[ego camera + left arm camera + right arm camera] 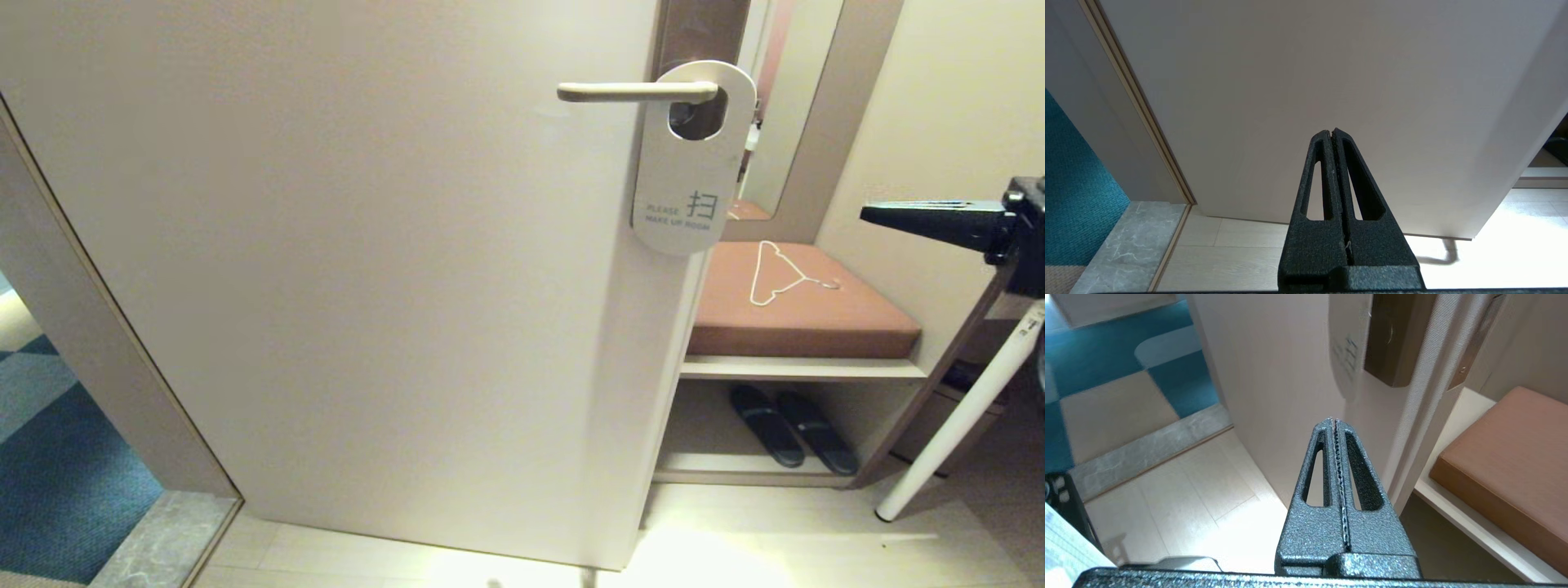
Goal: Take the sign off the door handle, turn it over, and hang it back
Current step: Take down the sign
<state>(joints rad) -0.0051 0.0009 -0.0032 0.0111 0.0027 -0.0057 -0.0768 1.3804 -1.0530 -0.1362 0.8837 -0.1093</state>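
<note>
Sign (684, 184): I see it hanging on the door handle (633, 91) by its oval hole, white face toward me, lettering "PLEASE MAKE UP ROOM" near its lower end. It sits at about 1 o'clock in my head view. Its lower edge laps over the door's edge.

Door handle: straight beige lever, level, with its free end pointing toward 9 o'clock and the sign looped on at the 3 o'clock end.

Right gripper (865, 214): I have it at 3 o'clock in the head view, black fingers pressed together, nothing between them, tip pointing toward 9 o'clock. It is well apart from the sign and lower than the handle. In its wrist view the sign's edge (1345, 355) shows beyond the fingertips (1334, 421).

Left gripper (1333, 131): fingers closed flat on each other, holding nothing, facing the plain door panel (1331, 81) low down near the floor. I do not see it in the head view.

Door (367, 269): pale, standing open.

Bench (804, 314): brown cushion at 3 o'clock past the door edge, with a white wire clothes hanger (780, 273) lying on it.

Slippers (792, 429): a dark pair on the shelf under the bench.
</note>
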